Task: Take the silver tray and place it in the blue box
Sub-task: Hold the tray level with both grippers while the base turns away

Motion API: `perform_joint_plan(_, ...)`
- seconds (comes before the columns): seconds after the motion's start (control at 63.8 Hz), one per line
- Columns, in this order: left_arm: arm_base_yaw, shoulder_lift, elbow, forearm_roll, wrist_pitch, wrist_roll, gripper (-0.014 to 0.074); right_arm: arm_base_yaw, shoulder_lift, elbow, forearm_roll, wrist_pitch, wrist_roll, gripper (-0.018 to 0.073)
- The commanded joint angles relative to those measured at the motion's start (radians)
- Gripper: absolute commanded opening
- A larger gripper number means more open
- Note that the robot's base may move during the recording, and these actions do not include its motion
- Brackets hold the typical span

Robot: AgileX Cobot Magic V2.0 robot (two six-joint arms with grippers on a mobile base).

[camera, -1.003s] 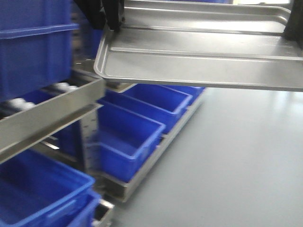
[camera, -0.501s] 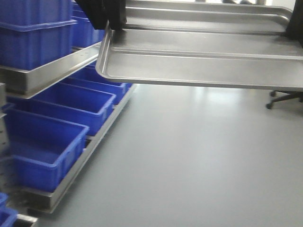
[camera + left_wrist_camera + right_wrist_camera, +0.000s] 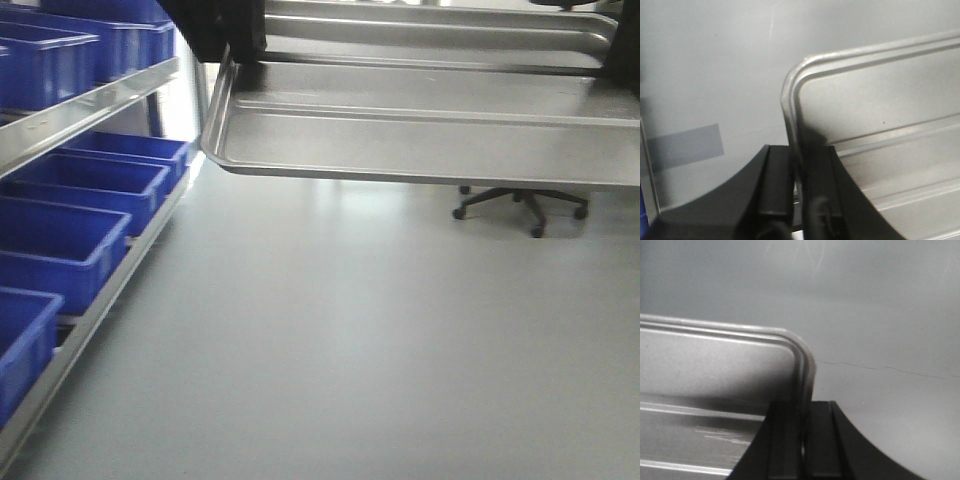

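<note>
one silver tray (image 3: 400, 140) hangs level in the air across the 12 o'clock part of the front view, above the grey floor (image 3: 350, 350) and inside none of the crates. two long raised ridges run across its floor.

the left gripper (image 3: 799, 190) has its two black fingers nearly closed, pinching the tray's rolled rim just below a rounded corner. the right gripper (image 3: 802, 435) does the same at the opposite end, its jaws tight on the rim beside the other corner.

at 9 o'clock stands a metal rack (image 3: 90, 105) with blue boxes (image 3: 70, 245): four in a row on the lower tier and at least two on the upper one, all well apart from the tray. one office chair base (image 3: 520, 205) on castors shows at 3 o'clock, under the tray's near edge.

in the left wrist view a darker grey rectangular patch (image 3: 685, 147) lies on the floor at 9 o'clock; whether it bears writing, i cannot tell.
</note>
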Motion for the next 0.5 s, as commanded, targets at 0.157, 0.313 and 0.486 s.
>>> perform_joint_plan(0.157,-0.009,-0.041,-0.037,0.014,-0.060,-0.001,0.0010,0.000,-0.034,-0.037,0.005,-0.041,-0.018,0.0056)
perform_joint_plan(0.313,-0.009,-0.041,-0.037,0.013,-0.060,-0.001,0.0010,0.000,-0.034,-0.037,0.005,-0.041,-0.018,0.0056)
perform_joint_plan(0.486,-0.009,-0.041,-0.037,0.013,-0.060,-0.001,0.0010,0.000,-0.034,-0.037,0.005,-0.039,-0.018,0.0056)
